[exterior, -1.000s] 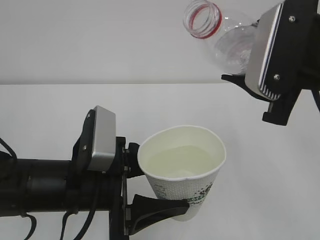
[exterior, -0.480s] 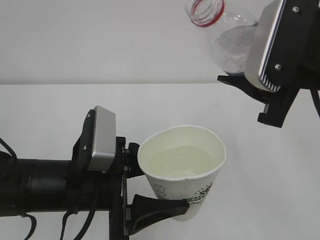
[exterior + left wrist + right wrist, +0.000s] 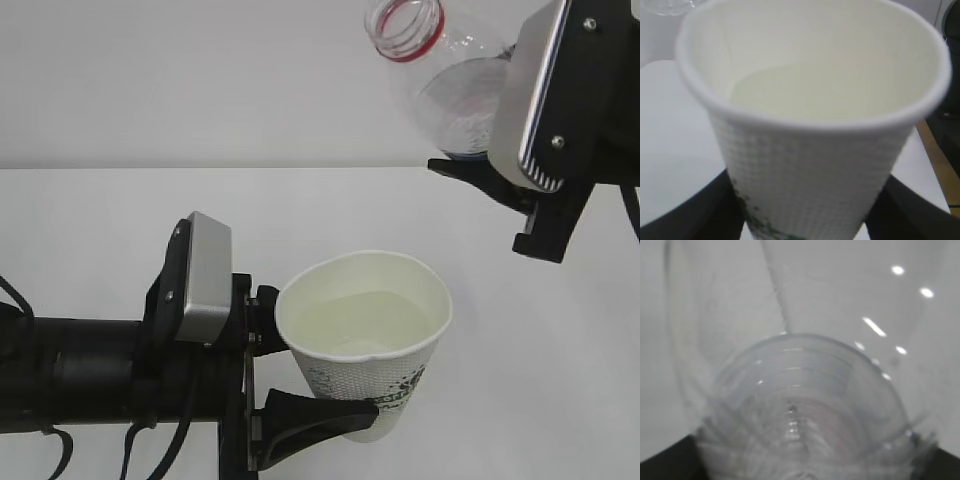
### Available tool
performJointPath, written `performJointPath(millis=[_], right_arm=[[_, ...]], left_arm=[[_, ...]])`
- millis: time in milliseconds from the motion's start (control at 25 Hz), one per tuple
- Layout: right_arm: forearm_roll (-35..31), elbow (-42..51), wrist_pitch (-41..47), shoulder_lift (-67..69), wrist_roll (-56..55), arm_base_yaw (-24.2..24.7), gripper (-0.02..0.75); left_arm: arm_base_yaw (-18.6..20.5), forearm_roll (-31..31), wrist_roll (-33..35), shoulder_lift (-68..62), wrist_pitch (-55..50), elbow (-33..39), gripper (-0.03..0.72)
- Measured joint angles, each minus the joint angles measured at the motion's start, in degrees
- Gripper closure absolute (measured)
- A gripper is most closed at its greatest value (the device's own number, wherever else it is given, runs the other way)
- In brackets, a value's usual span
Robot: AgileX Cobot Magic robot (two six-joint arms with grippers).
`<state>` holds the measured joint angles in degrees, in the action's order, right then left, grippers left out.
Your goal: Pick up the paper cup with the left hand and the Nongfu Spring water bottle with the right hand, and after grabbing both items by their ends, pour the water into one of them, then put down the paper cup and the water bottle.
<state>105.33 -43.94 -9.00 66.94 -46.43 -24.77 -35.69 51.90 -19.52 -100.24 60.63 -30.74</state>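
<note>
Left arm lies level, entering from 9 o'clock; left gripper (image 3: 300, 385) points toward 3 o'clock, jaws clamped around the paper cup (image 3: 365, 345), held upright. Right gripper (image 3: 480, 150) at 1 o'clock, raised, jaws closed on the water bottle (image 3: 440, 85), neck angled toward 11 o'clock.

The exterior view looks slightly down across the white counter (image 3: 100, 220) from close by, facing a pale wall. The left wrist view sits just behind the paper cup (image 3: 810, 150), which the exterior view shares. The right wrist view presses against the Nongfu Spring water bottle (image 3: 800, 390).
</note>
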Motion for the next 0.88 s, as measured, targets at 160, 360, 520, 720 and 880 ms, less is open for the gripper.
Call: performJointPath(millis=[160,360,520,720,880], right_arm=[[0.1,0.0,-0.6,0.0,0.0,0.0,0.272],[0.1,0.0,-0.7,0.0,0.0,0.0,0.286],[0.1,0.0,-0.7,0.0,0.1,0.0,0.286],[0.1,0.0,-0.7,0.0,0.1,0.0,0.286],[0.1,0.0,-0.7,0.0,0.1,0.0,0.287]], left_arm=[[0.0,0.0,0.0,0.0,0.0,0.0,0.203],[0.0,0.0,0.0,0.0,0.0,0.0,0.203],[0.0,0.0,0.0,0.0,0.0,0.0,0.203],[0.0,0.0,0.0,0.0,0.0,0.0,0.203],[0.0,0.0,0.0,0.0,0.0,0.0,0.203]])
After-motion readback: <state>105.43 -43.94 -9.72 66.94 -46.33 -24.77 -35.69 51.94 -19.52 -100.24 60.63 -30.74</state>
